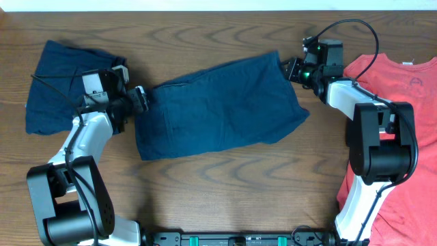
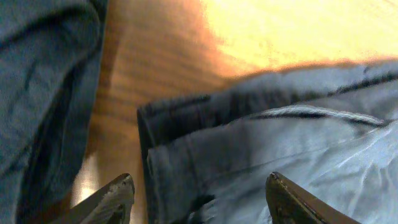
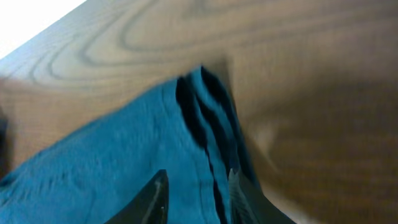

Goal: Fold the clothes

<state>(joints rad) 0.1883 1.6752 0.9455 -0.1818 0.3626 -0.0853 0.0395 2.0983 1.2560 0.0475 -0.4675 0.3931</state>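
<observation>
Closest to us in the left wrist view, the left claw (image 2: 199, 186) stands wide open. It holds nothing, and the doubled end edge of the navy shorts (image 2: 261, 149) lies flat just ahead of its tips. In the right wrist view the right claw (image 3: 196, 186) is only a little apart over the layered hem of the shorts (image 3: 124, 162), and we see no clear pinch there.

From overhead, the shorts (image 1: 218, 106) lie spread mid-bench (image 1: 205, 34). Their long axis runs left to right and rises slightly toward the right end. The left claw (image 1: 140, 98) is at their left end and the right claw (image 1: 290, 68) at their far right corner, so we judge neither arm the nearer. Any fold would carry one end along that axis.

Left of the shorts lies another navy garment (image 1: 58, 82), and right of them a red shirt (image 1: 403, 89).
</observation>
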